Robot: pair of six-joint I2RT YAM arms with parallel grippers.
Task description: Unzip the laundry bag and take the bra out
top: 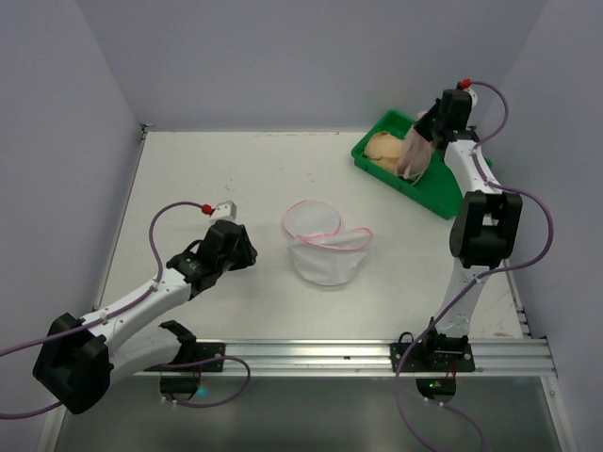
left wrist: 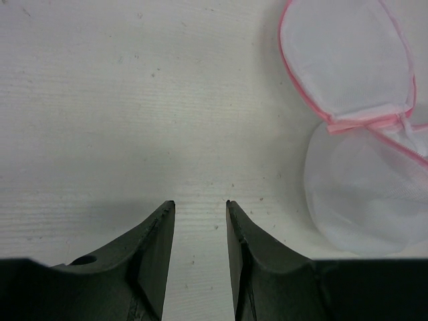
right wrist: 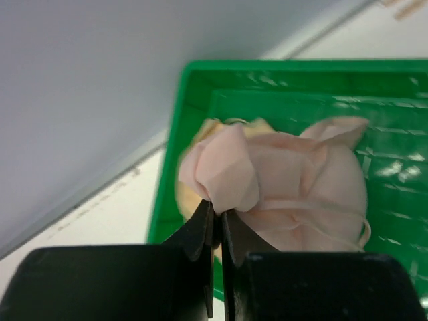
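Observation:
The white mesh laundry bag (top: 325,243) with pink zip trim lies open in the middle of the table, its lid flap folded back; it also shows in the left wrist view (left wrist: 361,134). It looks empty. My right gripper (top: 415,151) is shut on the pale pink bra (top: 412,153) and holds it hanging over the green tray (top: 429,193). In the right wrist view the bra (right wrist: 287,174) bunches at my fingertips (right wrist: 218,210). My left gripper (top: 247,252) is open and empty, low over the table left of the bag; in its own view it is (left wrist: 200,204).
A cream-yellow garment (top: 383,148) lies in the far end of the green tray, also seen in the right wrist view (right wrist: 182,194). Grey walls close in the table at the left, back and right. A metal rail (top: 311,356) runs along the near edge.

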